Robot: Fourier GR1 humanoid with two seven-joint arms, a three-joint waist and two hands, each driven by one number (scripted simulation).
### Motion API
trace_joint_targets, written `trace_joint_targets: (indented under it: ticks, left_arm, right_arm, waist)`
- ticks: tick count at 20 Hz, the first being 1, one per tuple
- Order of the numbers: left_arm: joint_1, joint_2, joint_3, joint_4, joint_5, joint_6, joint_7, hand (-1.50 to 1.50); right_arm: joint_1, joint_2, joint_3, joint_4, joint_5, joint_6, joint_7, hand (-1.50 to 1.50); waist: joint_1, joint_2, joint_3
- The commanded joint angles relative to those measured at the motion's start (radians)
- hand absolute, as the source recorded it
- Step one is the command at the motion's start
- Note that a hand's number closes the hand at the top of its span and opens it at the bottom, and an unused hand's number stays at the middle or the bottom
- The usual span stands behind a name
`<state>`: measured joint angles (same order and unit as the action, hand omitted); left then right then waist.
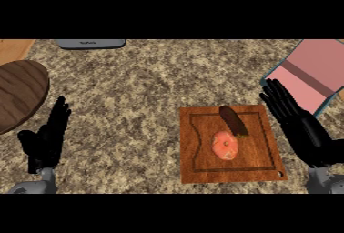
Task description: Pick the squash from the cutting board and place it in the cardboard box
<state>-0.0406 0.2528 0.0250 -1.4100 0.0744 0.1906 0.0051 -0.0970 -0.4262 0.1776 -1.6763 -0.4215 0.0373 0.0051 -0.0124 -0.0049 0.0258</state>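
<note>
A wooden cutting board (259, 157) lies on the counter at the centre right. On it rest a dark brown elongated squash (232, 120) near the top edge and a round orange-pink vegetable (225, 145) just below it. The pink-lined box with a blue rim (309, 75) sits at the upper right. My right hand (299, 125) is open, fingers straight, just right of the board and below the box, apart from the squash. At the lower left my left hand (47, 139) rests open with its fingers pointing up.
A round dark wooden board (17, 93) lies at the left edge. A grey flat object (91, 43) sits at the top edge. The counter is speckled stone.
</note>
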Motion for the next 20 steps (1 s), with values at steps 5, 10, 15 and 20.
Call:
trace_joint_targets:
  ticks: [5, 10, 15, 20]
  left_arm:
    - [-0.164, 0.144, -0.075, -0.07, -0.084, -0.153, -0.078, 0.0]
    - [-0.147, 0.144, -0.15, -0.129, -0.062, -0.273, -0.114, 0.0]
    - [-0.185, 0.14, -0.138, -0.118, -0.06, -0.28, -0.081, 0.0]
    - [-0.143, 0.112, -0.168, -0.164, -0.101, -0.255, -0.062, 0.0]
  right_arm:
    - [-0.15, -0.151, -0.191, -0.106, -0.032, 0.09, -0.083, -1.5]
    - [-0.089, -0.314, -0.225, 0.021, 0.177, 0.184, -0.227, -1.5]
    - [-0.086, -0.344, -0.168, 0.114, 0.402, 0.231, -0.543, -1.5]
    - [-0.115, -0.398, -0.112, 0.05, 0.562, 0.208, -0.537, -1.5]
  waist:
    - [-0.034, -0.002, -0.026]
    - [0.003, 0.006, -0.025]
    - [0.015, 0.01, -0.024]
    - [0.017, 0.004, -0.026]
